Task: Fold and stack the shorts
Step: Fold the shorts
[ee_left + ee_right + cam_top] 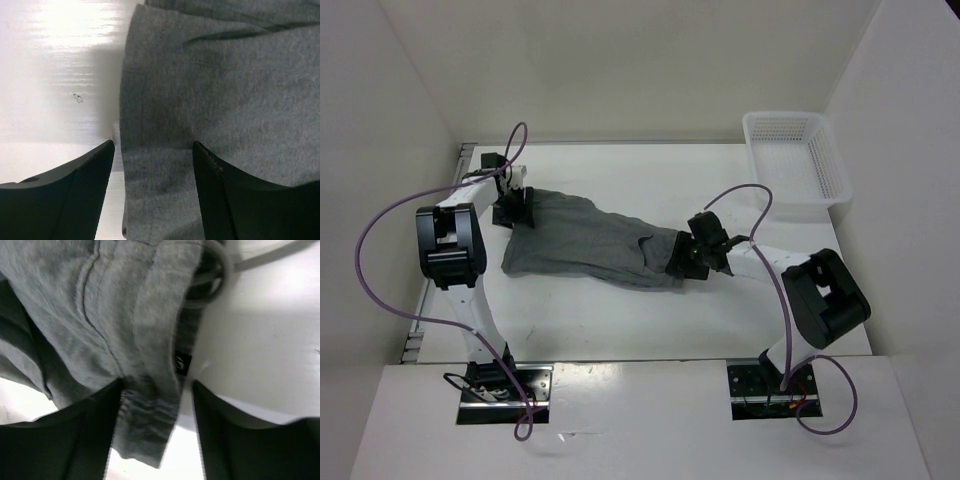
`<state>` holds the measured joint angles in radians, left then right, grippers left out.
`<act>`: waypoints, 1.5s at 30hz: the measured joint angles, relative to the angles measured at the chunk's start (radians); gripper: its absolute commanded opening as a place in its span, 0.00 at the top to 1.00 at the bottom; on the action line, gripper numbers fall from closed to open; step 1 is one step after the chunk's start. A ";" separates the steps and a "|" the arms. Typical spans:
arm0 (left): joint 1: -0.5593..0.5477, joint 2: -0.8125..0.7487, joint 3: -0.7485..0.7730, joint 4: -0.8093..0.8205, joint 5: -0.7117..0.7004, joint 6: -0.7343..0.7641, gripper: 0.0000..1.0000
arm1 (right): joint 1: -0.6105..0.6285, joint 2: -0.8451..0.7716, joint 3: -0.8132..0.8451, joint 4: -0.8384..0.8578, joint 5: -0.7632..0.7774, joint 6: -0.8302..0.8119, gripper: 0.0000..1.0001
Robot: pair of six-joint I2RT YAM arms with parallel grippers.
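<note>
While the shorts (590,245) lie spread across the table (620,320), the left claw (513,212) gapes over their left end and the right claw (688,258) over the waistband (165,300), neither gripping. Each should pinch both layers squarely before folding. Their small black tag (180,361) is too blurred to read.
</note>
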<state>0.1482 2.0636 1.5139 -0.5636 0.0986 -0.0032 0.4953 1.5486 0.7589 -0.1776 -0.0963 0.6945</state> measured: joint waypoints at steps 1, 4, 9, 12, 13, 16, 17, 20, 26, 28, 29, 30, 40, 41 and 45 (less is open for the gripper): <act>0.000 -0.005 -0.008 0.001 0.000 0.000 0.29 | 0.000 0.019 0.010 0.005 -0.004 0.003 0.43; 0.000 -0.011 -0.025 0.008 -0.008 0.000 0.29 | 0.000 0.066 0.039 0.023 -0.023 0.012 0.59; 0.000 -0.015 -0.035 0.020 -0.026 0.000 0.29 | -0.001 0.104 0.053 0.055 -0.048 0.027 1.00; 0.000 -0.017 -0.039 0.025 -0.031 0.000 0.29 | -0.003 0.106 0.054 0.057 -0.050 0.033 1.00; 0.000 -0.018 -0.039 0.026 -0.030 0.000 0.29 | -0.010 0.102 0.054 0.055 -0.050 0.032 1.00; 0.000 -0.024 -0.043 0.022 -0.019 0.000 0.27 | -0.039 0.074 0.051 0.034 -0.042 0.011 1.00; -0.003 -0.028 -0.044 0.014 -0.012 0.000 0.27 | -0.055 0.057 0.050 0.024 -0.038 0.002 1.00; -0.009 -0.040 -0.044 -0.009 0.008 0.000 0.26 | -0.135 -0.023 0.049 -0.038 -0.012 -0.046 1.00; -0.058 -0.071 -0.035 -0.047 0.056 0.000 0.25 | -0.203 -0.109 0.121 -0.220 0.095 -0.175 1.00; -0.088 -0.070 -0.035 -0.054 0.067 0.000 0.25 | -0.204 -0.110 0.159 -0.277 0.117 -0.221 1.00; -0.106 -0.069 -0.035 -0.061 0.073 0.000 0.25 | -0.205 -0.109 0.181 -0.308 0.127 -0.243 1.00; -0.126 -0.069 -0.035 -0.065 0.077 0.000 0.25 | -0.205 -0.107 0.205 -0.340 0.138 -0.262 1.00; -0.268 -0.001 -0.007 -0.035 0.070 -0.002 0.42 | -0.097 0.156 0.715 -0.600 0.257 -0.431 1.00; -0.266 0.006 0.000 -0.034 0.071 0.001 0.46 | -0.053 0.198 0.782 -0.611 0.267 -0.447 1.00; -0.263 0.029 0.026 -0.028 0.072 0.000 0.67 | 0.129 0.383 1.044 -0.670 0.298 -0.500 1.00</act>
<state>-0.1150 2.0926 1.5398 -0.5919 0.1703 -0.0032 0.6239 1.9320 1.8027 -0.8474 0.2016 0.1947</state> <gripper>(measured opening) 0.392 0.025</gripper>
